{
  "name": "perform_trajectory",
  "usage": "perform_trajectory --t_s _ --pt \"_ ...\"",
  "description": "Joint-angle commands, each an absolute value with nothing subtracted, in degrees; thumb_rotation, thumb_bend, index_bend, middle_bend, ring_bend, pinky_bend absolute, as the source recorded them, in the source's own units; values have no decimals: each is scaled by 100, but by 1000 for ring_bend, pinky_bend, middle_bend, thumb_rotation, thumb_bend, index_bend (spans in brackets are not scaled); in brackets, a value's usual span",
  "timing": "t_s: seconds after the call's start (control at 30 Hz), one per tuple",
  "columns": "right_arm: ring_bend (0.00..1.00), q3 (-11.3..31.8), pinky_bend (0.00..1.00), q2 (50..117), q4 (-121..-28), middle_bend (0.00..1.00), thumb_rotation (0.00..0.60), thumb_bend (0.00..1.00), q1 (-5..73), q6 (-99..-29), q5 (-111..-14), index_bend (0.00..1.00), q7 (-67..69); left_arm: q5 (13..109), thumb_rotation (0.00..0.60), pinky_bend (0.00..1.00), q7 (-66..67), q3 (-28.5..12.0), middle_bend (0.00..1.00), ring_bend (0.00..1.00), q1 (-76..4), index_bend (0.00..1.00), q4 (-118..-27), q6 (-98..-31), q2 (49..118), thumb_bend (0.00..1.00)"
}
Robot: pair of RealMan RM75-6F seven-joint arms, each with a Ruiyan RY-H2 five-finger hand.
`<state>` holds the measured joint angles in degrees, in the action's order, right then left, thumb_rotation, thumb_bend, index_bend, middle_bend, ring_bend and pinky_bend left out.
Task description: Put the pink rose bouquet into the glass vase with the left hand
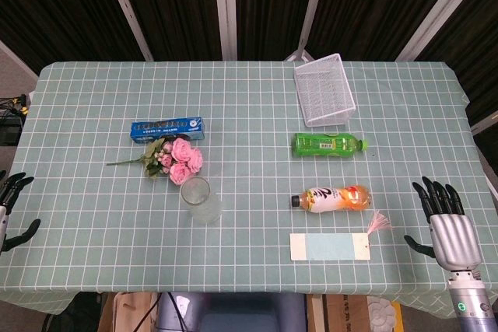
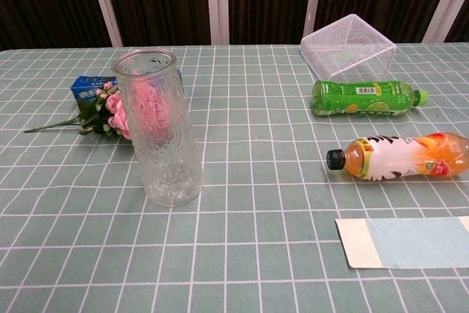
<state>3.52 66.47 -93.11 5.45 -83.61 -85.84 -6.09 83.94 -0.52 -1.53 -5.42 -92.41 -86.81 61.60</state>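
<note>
- Head view takes in the whole table (image 1: 249, 99) with its green checked cloth, edge to edge; the chest view shows only the middle stretch of it, from low down.
- The wire basket (image 1: 325, 89) sits at the far side right of centre, seen from above as a white mesh tray; the chest view shows it side-on at the back.
- The right hand (image 1: 447, 223) appears only in the head view, over the table's right end, palm down with its fingers spread and nothing in them.
- The left hand (image 1: 11, 207) is also head view only — cut off at the frame's left edge, dark fingers spread, nothing held.
- The pink rose bouquet (image 1: 173, 157) lies on the cloth just behind the glass vase (image 1: 198, 200), stem pointing left; in the chest view the vase covers most of the blooms, which show blurred through the glass.
- The vase stands upright and empty, near the front edge, left of centre.
- The blue box (image 1: 166, 127) lies just behind the bouquet; the chest view shows only one end.
- The green bottle (image 1: 327, 144) and orange bottle (image 1: 331, 198) lie on their sides at the right.
- The card (image 1: 329, 246) with its pink tassel (image 1: 380, 222) lies in front of the orange bottle — the chest view cuts it off and misses the tassel.
</note>
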Motion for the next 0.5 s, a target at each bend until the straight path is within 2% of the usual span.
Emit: perform_trajectory --t_s 0.03,0.27,0.5 --pt "0 359 0 6630 -9328 36 600 155 537 -8377 -8579 100 -585 8114 600 0 71 -285 104 0 -759 166 -9317 -8253 6114 326" --pt "0 358 0 6619 -9366 36 600 155 528 -8390 -8576 101 -582 7203 600 0 543 -743 103 0 -1585 152 -9652 -6886 5908 315" --pt "0 333 0 6635 -9385 36 600 155 544 -8325 -8558 101 -663 5982 600 0 1559 -1197 102 0 -2627 146 -9583 -5751 6335 299"
